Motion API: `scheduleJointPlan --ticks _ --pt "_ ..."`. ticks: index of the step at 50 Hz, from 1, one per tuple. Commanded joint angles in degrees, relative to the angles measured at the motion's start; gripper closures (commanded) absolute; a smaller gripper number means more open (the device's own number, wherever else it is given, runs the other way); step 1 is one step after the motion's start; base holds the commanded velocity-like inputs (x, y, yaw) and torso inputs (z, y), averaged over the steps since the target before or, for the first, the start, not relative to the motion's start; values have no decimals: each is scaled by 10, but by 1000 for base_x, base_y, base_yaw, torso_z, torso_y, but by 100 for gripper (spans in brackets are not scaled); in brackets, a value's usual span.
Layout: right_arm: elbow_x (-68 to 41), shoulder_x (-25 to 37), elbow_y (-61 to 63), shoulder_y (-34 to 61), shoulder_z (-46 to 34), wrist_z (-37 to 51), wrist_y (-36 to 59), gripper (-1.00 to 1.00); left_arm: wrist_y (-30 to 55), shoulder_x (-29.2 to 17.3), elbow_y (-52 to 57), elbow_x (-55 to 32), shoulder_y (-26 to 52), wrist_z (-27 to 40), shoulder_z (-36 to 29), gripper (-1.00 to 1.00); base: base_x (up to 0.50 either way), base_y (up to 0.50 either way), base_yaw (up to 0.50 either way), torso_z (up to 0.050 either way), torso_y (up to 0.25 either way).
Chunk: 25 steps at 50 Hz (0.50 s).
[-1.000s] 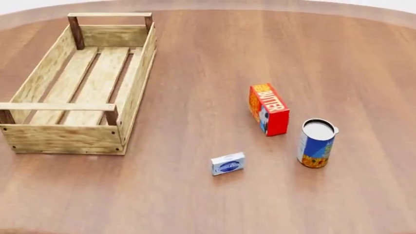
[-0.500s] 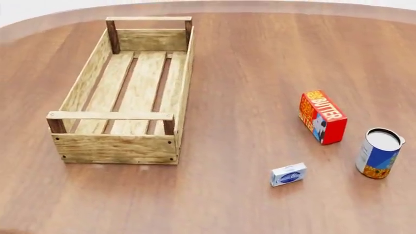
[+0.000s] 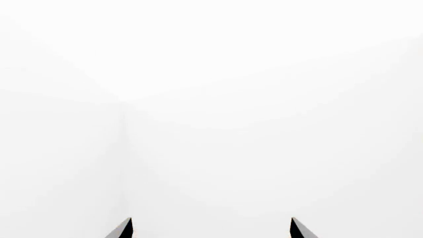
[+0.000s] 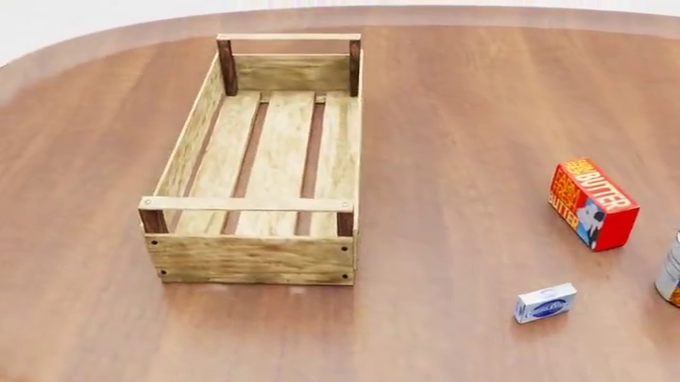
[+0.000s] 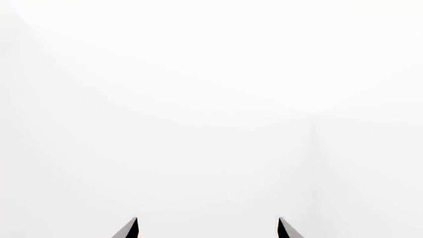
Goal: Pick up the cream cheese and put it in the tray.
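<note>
The cream cheese (image 4: 545, 303), a small white box with a blue oval logo, lies on the wooden table at the front right in the head view. The tray (image 4: 253, 259), a long light wooden slat crate with dark corner posts and end rails, stands left of centre and is empty. Neither arm shows in the head view. My left gripper (image 3: 210, 229) is open, its two dark fingertips wide apart against a blank white background. My right gripper (image 5: 207, 229) is likewise open and holds nothing, facing white walls.
A red-orange "BUTTER" box (image 4: 591, 204) stands at the right, behind the cream cheese. A blue-and-yellow can (image 4: 671, 274) is cut off by the right edge. The round brown table (image 4: 457, 119) has its curved far edge at the top.
The head view has swung left: the tray, butter box, can and cream cheese have all shifted to the right in the picture. The can is now mostly out of frame.
</note>
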<state>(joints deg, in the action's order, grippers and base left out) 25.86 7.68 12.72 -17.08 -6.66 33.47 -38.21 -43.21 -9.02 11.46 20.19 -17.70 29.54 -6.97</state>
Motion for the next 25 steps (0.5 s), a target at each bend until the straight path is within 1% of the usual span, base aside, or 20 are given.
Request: scheduleJointPlan --ticks 1,25 --pt "0 6 1 0 -6 7 4 -100 3 -5 -1 2 2 7 -4 -100 86 316 0 0 0" --pt "-11 20 3 4 -20 14 12 -100 12 -13 0 5 4 19 -14 -100 102 310 0 0 0"
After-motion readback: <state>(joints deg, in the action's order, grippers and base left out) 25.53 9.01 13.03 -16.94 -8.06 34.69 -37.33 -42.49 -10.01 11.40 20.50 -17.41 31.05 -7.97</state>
